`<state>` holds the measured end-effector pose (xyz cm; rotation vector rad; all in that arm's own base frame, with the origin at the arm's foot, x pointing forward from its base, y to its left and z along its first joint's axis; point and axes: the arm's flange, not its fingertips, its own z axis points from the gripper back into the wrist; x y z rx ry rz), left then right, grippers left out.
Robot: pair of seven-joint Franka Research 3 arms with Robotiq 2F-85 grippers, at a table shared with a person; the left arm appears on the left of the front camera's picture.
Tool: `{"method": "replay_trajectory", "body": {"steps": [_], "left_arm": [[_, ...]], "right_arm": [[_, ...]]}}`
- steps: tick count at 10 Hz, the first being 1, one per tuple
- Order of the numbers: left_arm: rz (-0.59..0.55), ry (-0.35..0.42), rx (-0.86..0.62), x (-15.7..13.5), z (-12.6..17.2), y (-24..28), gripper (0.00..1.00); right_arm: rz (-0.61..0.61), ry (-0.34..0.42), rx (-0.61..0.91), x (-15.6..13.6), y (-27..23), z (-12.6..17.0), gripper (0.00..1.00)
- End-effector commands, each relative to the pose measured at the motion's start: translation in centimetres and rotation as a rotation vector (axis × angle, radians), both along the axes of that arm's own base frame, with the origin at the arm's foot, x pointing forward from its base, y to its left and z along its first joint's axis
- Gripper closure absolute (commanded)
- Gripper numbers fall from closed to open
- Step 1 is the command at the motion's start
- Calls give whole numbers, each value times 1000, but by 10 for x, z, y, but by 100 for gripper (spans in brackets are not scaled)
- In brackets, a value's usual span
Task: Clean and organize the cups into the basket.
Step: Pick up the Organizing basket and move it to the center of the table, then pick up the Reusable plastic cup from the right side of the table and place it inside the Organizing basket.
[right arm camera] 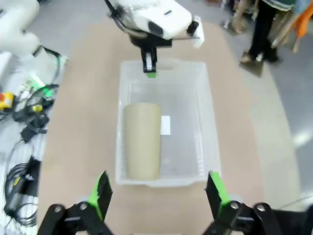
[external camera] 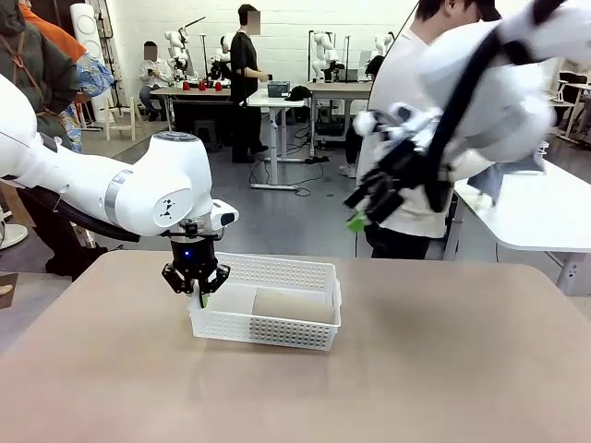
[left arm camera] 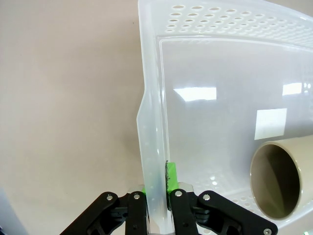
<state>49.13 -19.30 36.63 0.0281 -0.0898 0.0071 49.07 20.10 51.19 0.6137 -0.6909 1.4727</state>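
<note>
Risk, as I judge it: the left claw (external camera: pixel 199 292) is clamped on the short end wall of the basket (external camera: pixel 268 333), one finger inside and one outside (the left wrist view shows the thin plastic squeezed between the green pads (left arm camera: pixel 171 176)). That wall looks flexible. A pull or lift from this single pinch could bow the wall, tip the basket or let it slide out of the pads. Any tilt would likely set the cup (external camera: pixel 291 305) rolling, since it lies on its side on the smooth basket floor.

Second risk: the right claw (right arm camera: pixel 157 196) hangs high above the table (external camera: pixel 443 369) with its fingers spread wide, holding nothing. If it comes down over the basket while the left claw keeps its grip, the two arms could crowd each other.

Position: one tan cup is inside the basket, lying lengthwise beside one long wall. Its open mouth faces the gripped end. Bare floor lies between the mouth and the left claw, so there is no contact. Its base sits near the opposite end wall. Seen from the right claw, the cup is well below and a little to one side of the midline between the fingers.
</note>
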Motion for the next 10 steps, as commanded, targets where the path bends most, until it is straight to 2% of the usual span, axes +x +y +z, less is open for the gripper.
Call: {"method": "replay_trajectory", "body": {"steps": [1,3,5,8,10], "left_arm": [[0,-5,-1,1,2,-1,100],[0,-5,-1,1,2,-1,100],[0,-5,-1,1,2,-1,100],[0,-5,-1,1,2,-1,100],[0,-5,-1,1,2,-1,100]], "right_arm": [[43,-22,130,-53,-69,-28,0],[-12,-68,271,-83,-140,-41,0],[-61,-59,365,-100,-185,-55,0],[-163,-87,524,-125,-243,-81,0],[-198,-102,561,-137,-259,-90,0]]}}
